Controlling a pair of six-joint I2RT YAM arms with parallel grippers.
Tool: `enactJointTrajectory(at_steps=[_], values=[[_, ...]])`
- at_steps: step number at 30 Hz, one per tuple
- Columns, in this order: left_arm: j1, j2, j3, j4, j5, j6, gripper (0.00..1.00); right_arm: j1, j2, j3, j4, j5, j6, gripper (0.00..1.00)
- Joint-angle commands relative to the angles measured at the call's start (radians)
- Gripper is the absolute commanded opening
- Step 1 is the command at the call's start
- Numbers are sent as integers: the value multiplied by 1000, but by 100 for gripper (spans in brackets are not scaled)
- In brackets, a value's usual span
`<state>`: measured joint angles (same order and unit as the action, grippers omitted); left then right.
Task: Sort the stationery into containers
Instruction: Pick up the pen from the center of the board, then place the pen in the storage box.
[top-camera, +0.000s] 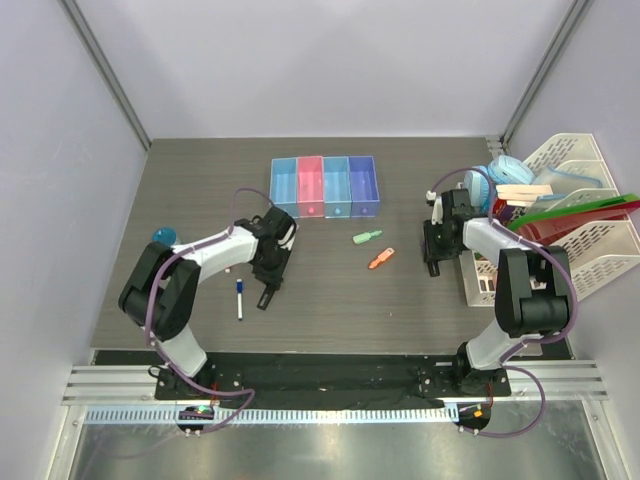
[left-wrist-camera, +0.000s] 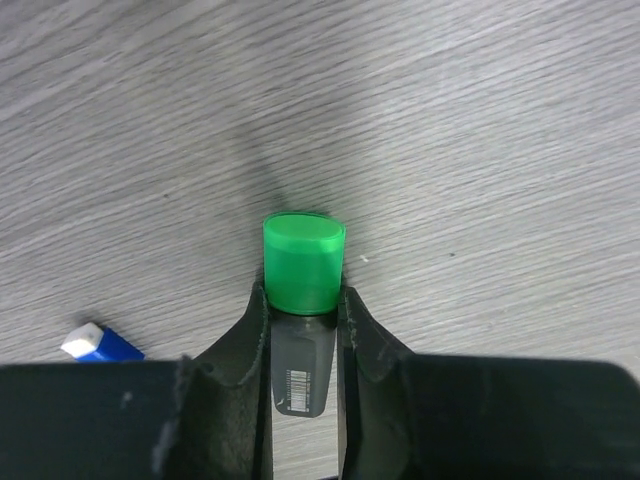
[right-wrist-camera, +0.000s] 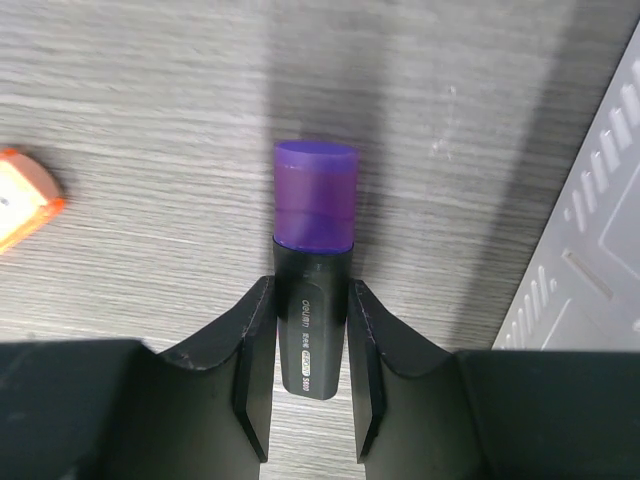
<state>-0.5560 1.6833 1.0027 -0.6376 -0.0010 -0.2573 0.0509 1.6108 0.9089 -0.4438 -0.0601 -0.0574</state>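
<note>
My left gripper (top-camera: 267, 293) is shut on a black highlighter with a green cap (left-wrist-camera: 303, 262), its fingers pressed against the barrel's sides, low over the table. My right gripper (top-camera: 433, 262) is shut on a black highlighter with a purple cap (right-wrist-camera: 315, 195). A white marker with a blue cap (top-camera: 240, 298) lies just left of my left gripper; its cap shows in the left wrist view (left-wrist-camera: 100, 345). A green piece (top-camera: 367, 237) and an orange piece (top-camera: 381, 259) lie mid-table. A blue disc (top-camera: 163, 236) sits far left. The four joined bins (top-camera: 324, 186) stand at the back.
Large white mesh racks (top-camera: 590, 220) with folders and books stand at the right, and a small white tray (top-camera: 480, 275) lies beside my right arm. The rack's edge shows in the right wrist view (right-wrist-camera: 590, 250). The orange piece shows at that view's left edge (right-wrist-camera: 25, 195).
</note>
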Motion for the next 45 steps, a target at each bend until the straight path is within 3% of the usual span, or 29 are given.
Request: enactJointTrajectory(at_steps=[1,10,17,26,45], values=[[-2,53,111,-83,88,26,0,1,-68,80,5,-44,-9,11],[2,70,381,4,121,55,0,44,-35,332,-10,-173,8,11],[24,251,762,10,98,64,0,118,98,583,14,-234,40,10],[37,481,1088,35,116,79,0,199,212,693,5,-228,7,10],[73,625,1177,249,183,-36,0,201,227,650,37,-192,-13,10]])
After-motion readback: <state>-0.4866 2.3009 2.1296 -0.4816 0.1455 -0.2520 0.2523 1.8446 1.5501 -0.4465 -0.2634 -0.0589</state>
